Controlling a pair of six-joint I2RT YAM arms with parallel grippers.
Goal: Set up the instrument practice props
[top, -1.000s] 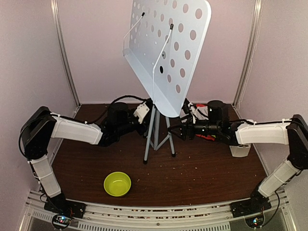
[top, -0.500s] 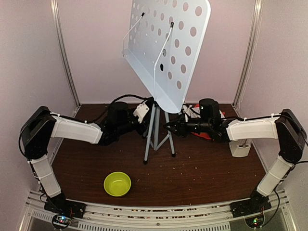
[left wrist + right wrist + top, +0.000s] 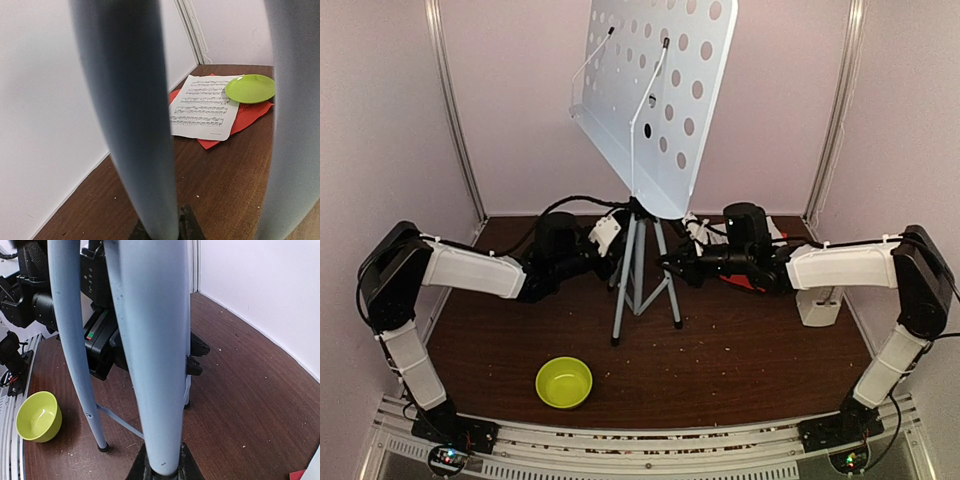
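The stand [image 3: 655,95] rises on its tripod at mid-worktop [image 3: 760,350], its perforated desk tilted, between two arms [image 3: 470,270] stretched low and nearly level from either side. The left arm's fingers [image 3: 191,231] are clamped on one grey leg, and the right arm's fingers [image 3: 189,466] are closed on another. White and red pages [image 3: 202,107] lie flat near the back wall, with a green plate [image 3: 250,88] resting on them.

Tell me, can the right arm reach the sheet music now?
Probably not yet: the right gripper is shut on a leg of the music stand, and a green plate overlaps the sheet music. Otherwise it lies close by that arm.
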